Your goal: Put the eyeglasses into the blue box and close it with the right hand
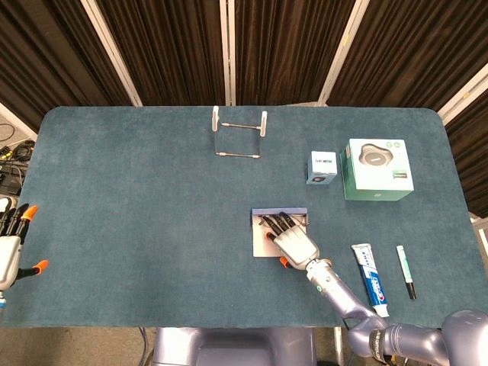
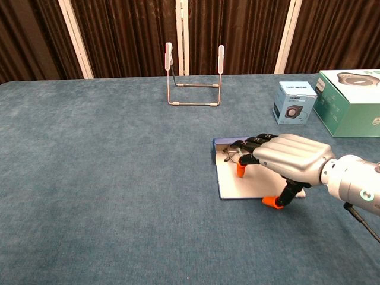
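The blue box [image 2: 237, 178] lies open mid-table, a light, shallow case whose flat lid should be taken at its free edge and folded over. The eyeglasses [image 2: 230, 153], thin and fragile, seem to rest in its far compartment, though fingers hide most of them. The right hand [image 2: 284, 157] rests palm-down across it, fingers extended, apparently grasping nothing.

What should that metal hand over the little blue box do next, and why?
Probably slide the fingertips under the flat lid and begin folding it up over the box. The right robot hand lies palm down across the open blue box, its lid spread flat on the table, and dark eyeglasses seem to sit inside already. Whether the fingers touch them, I cannot tell.
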Action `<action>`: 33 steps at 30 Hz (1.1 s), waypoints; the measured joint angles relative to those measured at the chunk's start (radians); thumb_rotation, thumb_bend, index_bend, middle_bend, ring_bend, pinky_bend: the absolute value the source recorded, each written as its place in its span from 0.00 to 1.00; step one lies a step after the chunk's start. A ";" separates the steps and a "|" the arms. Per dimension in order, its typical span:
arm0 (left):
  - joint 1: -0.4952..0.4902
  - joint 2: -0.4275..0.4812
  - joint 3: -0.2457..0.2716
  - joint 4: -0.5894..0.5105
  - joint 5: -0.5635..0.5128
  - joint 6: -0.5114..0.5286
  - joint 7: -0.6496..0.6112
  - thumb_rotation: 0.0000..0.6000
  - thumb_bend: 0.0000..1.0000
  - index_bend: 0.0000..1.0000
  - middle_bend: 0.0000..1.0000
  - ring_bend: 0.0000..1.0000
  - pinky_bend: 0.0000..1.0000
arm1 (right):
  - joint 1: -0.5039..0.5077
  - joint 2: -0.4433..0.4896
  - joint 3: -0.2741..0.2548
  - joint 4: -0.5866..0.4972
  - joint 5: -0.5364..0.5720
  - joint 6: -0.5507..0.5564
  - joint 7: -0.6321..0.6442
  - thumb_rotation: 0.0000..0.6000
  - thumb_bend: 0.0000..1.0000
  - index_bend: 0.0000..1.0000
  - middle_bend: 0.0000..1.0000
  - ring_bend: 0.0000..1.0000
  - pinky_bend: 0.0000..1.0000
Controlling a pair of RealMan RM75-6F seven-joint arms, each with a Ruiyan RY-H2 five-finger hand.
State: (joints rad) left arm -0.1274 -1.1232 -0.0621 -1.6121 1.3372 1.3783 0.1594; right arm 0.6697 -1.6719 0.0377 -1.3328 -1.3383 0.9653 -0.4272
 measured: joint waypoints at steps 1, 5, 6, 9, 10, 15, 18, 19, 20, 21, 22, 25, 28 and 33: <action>0.000 0.000 0.000 0.000 0.000 0.000 0.000 1.00 0.00 0.00 0.00 0.00 0.00 | -0.001 0.000 0.001 0.001 -0.002 0.001 0.004 1.00 0.33 0.35 0.00 0.00 0.00; 0.000 0.000 0.000 -0.001 -0.001 0.000 0.000 1.00 0.00 0.00 0.00 0.00 0.00 | -0.002 0.001 0.007 0.005 -0.007 0.005 0.019 1.00 0.33 0.35 0.00 0.00 0.00; 0.000 0.000 -0.001 -0.001 -0.002 -0.001 0.000 1.00 0.00 0.00 0.00 0.00 0.00 | -0.001 0.000 0.010 0.007 -0.009 0.006 0.023 1.00 0.33 0.35 0.00 0.00 0.00; -0.001 0.000 -0.001 0.001 -0.004 -0.003 0.000 1.00 0.00 0.00 0.00 0.00 0.00 | 0.001 -0.002 0.019 0.016 -0.009 0.006 0.027 1.00 0.33 0.36 0.00 0.00 0.00; -0.001 0.000 -0.001 0.001 -0.004 -0.003 0.000 1.00 0.00 0.00 0.00 0.00 0.00 | 0.003 -0.004 0.023 0.020 -0.008 0.006 0.028 1.00 0.33 0.36 0.00 0.00 0.00; -0.002 -0.001 -0.002 0.002 -0.007 -0.005 -0.001 1.00 0.00 0.00 0.00 0.00 0.00 | 0.012 -0.015 0.047 0.039 0.001 0.006 0.037 1.00 0.33 0.36 0.00 0.00 0.00; -0.003 -0.001 -0.002 0.004 -0.008 -0.007 -0.001 1.00 0.00 0.00 0.00 0.00 0.00 | 0.018 -0.021 0.062 0.050 0.007 0.005 0.040 1.00 0.33 0.37 0.00 0.00 0.00; -0.003 -0.002 -0.002 0.004 -0.008 -0.008 -0.001 1.00 0.00 0.00 0.00 0.00 0.00 | 0.021 -0.024 0.068 0.054 0.010 0.004 0.041 1.00 0.33 0.37 0.00 0.00 0.00; -0.003 -0.002 -0.003 0.004 -0.009 -0.008 0.000 1.00 0.00 0.00 0.00 0.00 0.00 | 0.024 -0.027 0.074 0.058 0.013 0.004 0.042 1.00 0.33 0.37 0.00 0.00 0.00; -0.003 -0.002 -0.003 0.004 -0.010 -0.008 -0.001 1.00 0.00 0.00 0.00 0.00 0.00 | 0.029 -0.031 0.086 0.066 0.020 0.003 0.043 1.00 0.33 0.37 0.00 0.00 0.00; -0.003 -0.002 -0.003 0.005 -0.011 -0.009 -0.001 1.00 0.00 0.00 0.00 0.00 0.00 | 0.034 -0.036 0.096 0.074 0.026 0.001 0.043 1.00 0.33 0.37 0.00 0.00 0.00; -0.004 -0.002 -0.004 0.006 -0.013 -0.009 -0.003 1.00 0.00 0.00 0.00 0.00 0.00 | 0.050 -0.056 0.126 0.108 0.054 -0.009 0.039 1.00 0.33 0.38 0.00 0.00 0.00; -0.004 -0.002 -0.005 0.007 -0.014 -0.010 -0.004 1.00 0.00 0.00 0.00 0.00 0.00 | 0.062 -0.073 0.144 0.138 0.077 -0.016 0.033 1.00 0.33 0.38 0.00 0.00 0.00; -0.006 -0.003 -0.006 0.011 -0.019 -0.014 -0.001 1.00 0.00 0.00 0.00 0.00 0.00 | 0.081 -0.096 0.172 0.196 0.121 -0.033 0.023 1.00 0.33 0.39 0.00 0.00 0.00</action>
State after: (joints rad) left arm -0.1330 -1.1266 -0.0683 -1.6008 1.3181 1.3644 0.1585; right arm 0.7511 -1.7677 0.2099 -1.1363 -1.2169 0.9319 -0.4042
